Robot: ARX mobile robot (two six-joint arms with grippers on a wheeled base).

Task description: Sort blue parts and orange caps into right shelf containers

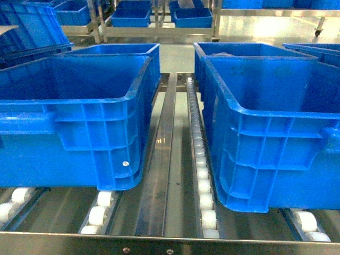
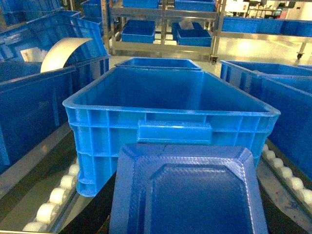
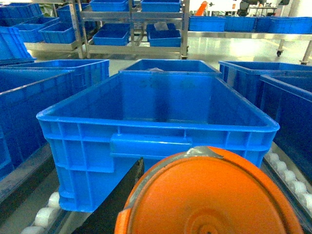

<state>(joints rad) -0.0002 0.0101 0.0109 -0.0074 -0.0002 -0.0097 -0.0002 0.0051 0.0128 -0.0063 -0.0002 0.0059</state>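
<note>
A flat blue part [image 2: 187, 195] with a raised, bevelled border fills the bottom of the left wrist view, and my left gripper [image 2: 187, 214] is shut on it, its fingers mostly hidden beneath it. It hovers just short of an open blue crate [image 2: 170, 126]. In the right wrist view a round orange cap [image 3: 209, 195] with a strip of grey tape on its rim sits in my right gripper [image 3: 209, 209]. One black finger [image 3: 122, 190] shows at its left. Ahead of it stands another blue crate [image 3: 151, 141]. Neither gripper shows in the head view, only the left crate [image 1: 74, 122] and right crate [image 1: 271, 133].
The crates rest on white roller tracks [image 1: 204, 180] with a steel rail [image 1: 159, 170] between them. More blue crates stand behind [image 1: 249, 50] and to the sides. A metal rack with small blue bins [image 3: 131, 29] lies beyond a shiny floor.
</note>
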